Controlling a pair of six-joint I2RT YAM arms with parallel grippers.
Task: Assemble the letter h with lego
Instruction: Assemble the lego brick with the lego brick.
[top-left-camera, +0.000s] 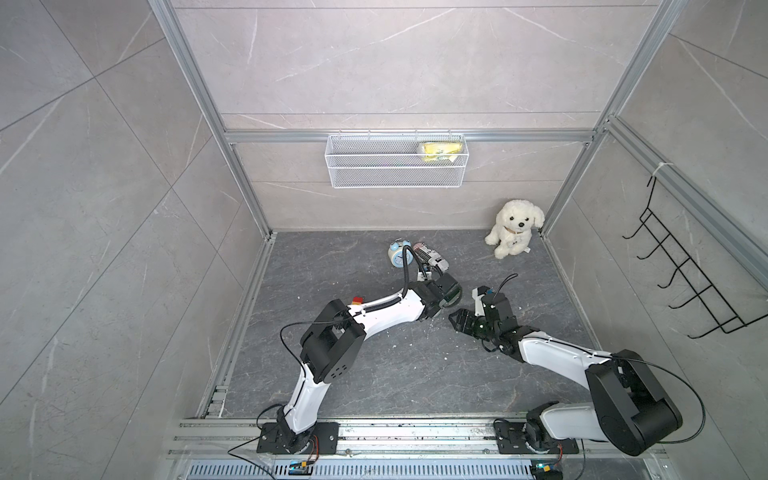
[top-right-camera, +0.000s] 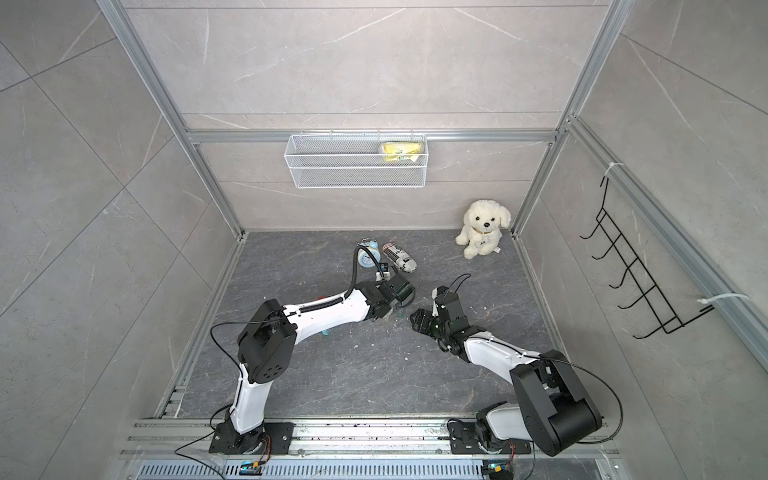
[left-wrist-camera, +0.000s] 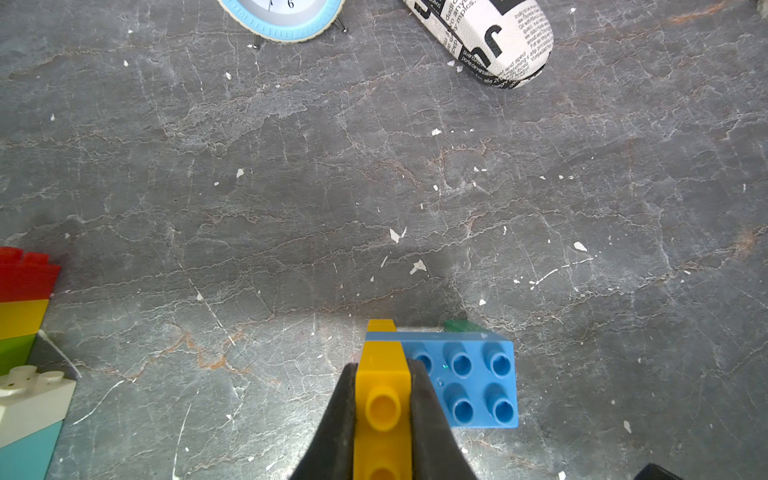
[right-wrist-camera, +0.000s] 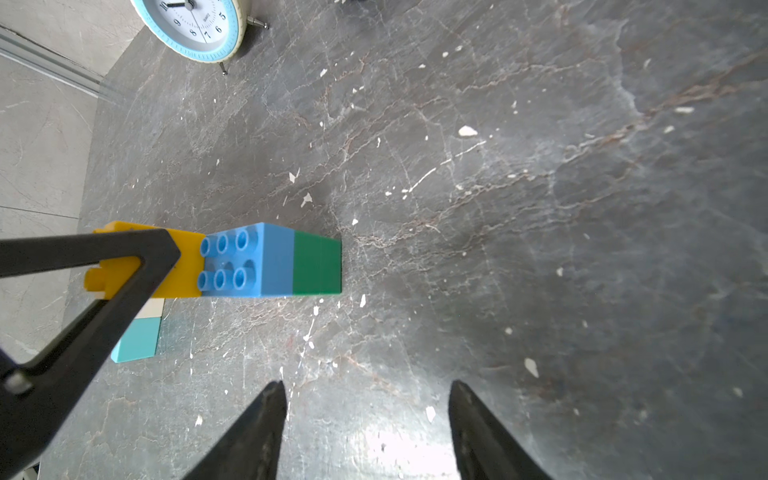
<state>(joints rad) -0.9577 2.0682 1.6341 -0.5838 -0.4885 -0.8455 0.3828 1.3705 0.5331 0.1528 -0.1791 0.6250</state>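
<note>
The left jaws are clamped on a yellow brick (left-wrist-camera: 382, 399), which is joined in one row to a blue brick (left-wrist-camera: 461, 382) and a green brick (right-wrist-camera: 316, 264). The row sits low at the counter (left-wrist-camera: 291, 208); whether it touches is unclear. The right jaws stand apart and empty, near the row's green end. A second stack of bricks (left-wrist-camera: 23, 320) lies off to the side, and an alarm clock (right-wrist-camera: 195, 25) stands further back.

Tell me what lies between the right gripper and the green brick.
Between the right gripper and the green brick, the right wrist view shows only tabletop with white flecks.
</note>
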